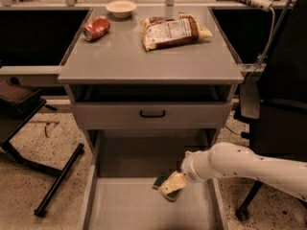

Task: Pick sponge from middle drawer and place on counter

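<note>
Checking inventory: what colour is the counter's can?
The can is red, camera view; gripper at the sponge in the middle drawer.

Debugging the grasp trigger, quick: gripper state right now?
Gripper: low in the middle drawer, right at the sponge; open, closed or holding it cannot be told.

On the counter (144,63) the bowl (121,8) stands at the back. The can (96,28) lies a little left of it and nearer the front, and the bag (173,29) lies to the right. Under the counter is a drawer front (120,116); below and before it the middle drawer (139,210) stands out. The sponge (159,181) lies in this drawer, near its back, right of centre. My gripper (173,184) is in the drawer, at the sponge's right side. My arm (249,166) reaches in from the right.
</note>
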{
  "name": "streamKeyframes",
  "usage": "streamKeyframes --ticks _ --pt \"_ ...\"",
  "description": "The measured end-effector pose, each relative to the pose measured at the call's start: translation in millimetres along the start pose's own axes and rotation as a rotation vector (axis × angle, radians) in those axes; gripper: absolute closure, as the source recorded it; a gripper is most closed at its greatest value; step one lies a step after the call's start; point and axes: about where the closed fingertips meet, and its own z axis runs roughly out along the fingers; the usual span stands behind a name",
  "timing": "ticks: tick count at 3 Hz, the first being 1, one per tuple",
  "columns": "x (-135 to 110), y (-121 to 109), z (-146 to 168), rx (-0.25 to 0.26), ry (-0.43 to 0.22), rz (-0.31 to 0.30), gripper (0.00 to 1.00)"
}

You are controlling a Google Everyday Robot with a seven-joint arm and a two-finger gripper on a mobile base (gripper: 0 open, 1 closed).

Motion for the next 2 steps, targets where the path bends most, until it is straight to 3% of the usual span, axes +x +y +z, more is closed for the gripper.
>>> streamKeyframes --ticks 1,2 --pt "10.7 0.4 21.8 -0.037 -0.005 0.019 0.0" --pt "11.3 1.8 20.8 -0.037 -0.002 0.019 0.0"
